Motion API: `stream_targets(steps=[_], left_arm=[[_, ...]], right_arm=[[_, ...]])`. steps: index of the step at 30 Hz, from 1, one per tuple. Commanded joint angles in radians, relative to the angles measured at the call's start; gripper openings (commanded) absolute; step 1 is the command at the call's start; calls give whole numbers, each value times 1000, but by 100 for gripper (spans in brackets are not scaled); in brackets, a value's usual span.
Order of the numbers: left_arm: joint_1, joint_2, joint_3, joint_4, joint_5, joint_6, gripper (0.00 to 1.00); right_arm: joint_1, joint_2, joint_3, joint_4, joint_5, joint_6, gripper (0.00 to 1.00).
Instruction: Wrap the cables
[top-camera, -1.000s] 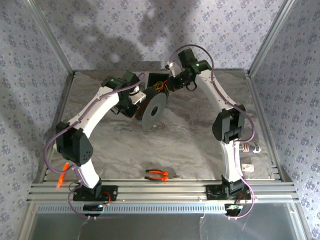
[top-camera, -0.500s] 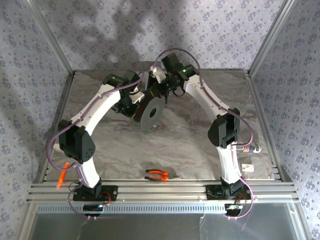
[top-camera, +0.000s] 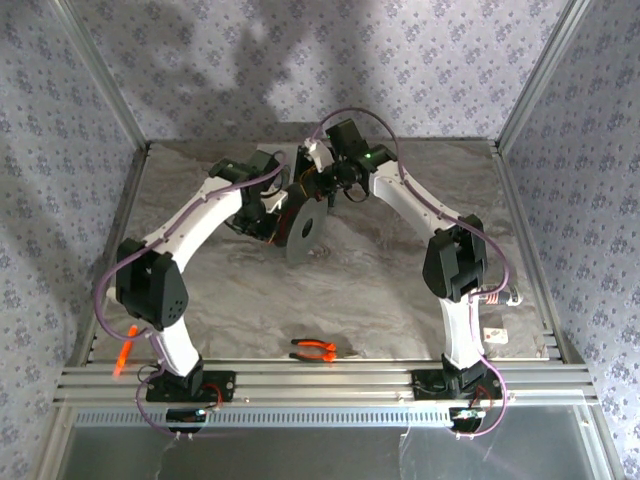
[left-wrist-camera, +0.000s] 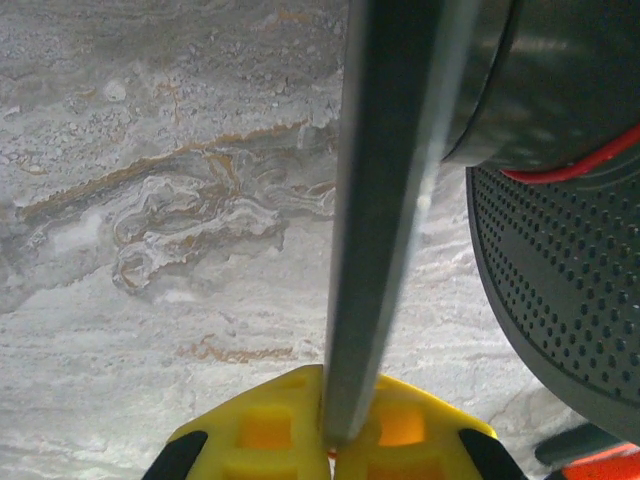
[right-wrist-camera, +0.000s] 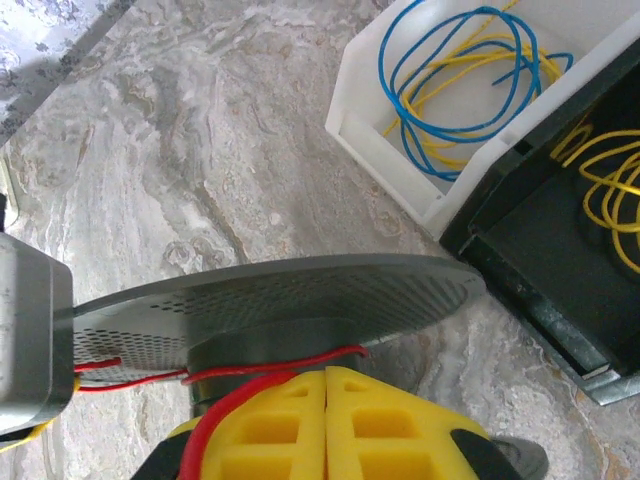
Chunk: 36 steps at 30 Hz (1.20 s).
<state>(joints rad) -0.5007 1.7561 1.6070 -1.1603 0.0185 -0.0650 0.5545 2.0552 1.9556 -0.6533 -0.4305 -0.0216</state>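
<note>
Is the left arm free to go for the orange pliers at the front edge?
Probably not yet: the left gripper is clamped on the rim of the spool and would have to let go first. Otherwise the way to the pliers looks open.

Seen from the left wrist, the reel's near disc (left-wrist-camera: 385, 200) is a blurred dark bar. The holed disc (left-wrist-camera: 560, 290) and the red cable (left-wrist-camera: 570, 165) run off the right edge. From the right wrist, the cable slips behind the yellow fingers (right-wrist-camera: 380, 425), which the bottom edge cuts off. The white tray (right-wrist-camera: 385, 160) and black tray (right-wrist-camera: 520, 250) are cut off at the right. From above, a white item (top-camera: 495, 333) near the right arm's base is too small to tell.
</note>
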Motion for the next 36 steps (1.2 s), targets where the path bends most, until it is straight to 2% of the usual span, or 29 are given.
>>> stream_targets(steps=[1,16,27,32,36], left_arm=[[-15,-67,-8,145,57,-59,0],[-31,-120,-34,175,4,-59,0],[-44,-133,-49,185,-109,-34,11],[-52,-136,-49,196,-126,-17,19],[-54,-136,-53,203,-129,-12,20]], right_arm=[[26,9,-3,47,-64,20,0],[19,98,6,47,-164,-30,0],[30,129,49,-7,-194,-98,0],[39,155,78,-41,-206,-123,0],[44,181,109,-71,-218,-139,0]])
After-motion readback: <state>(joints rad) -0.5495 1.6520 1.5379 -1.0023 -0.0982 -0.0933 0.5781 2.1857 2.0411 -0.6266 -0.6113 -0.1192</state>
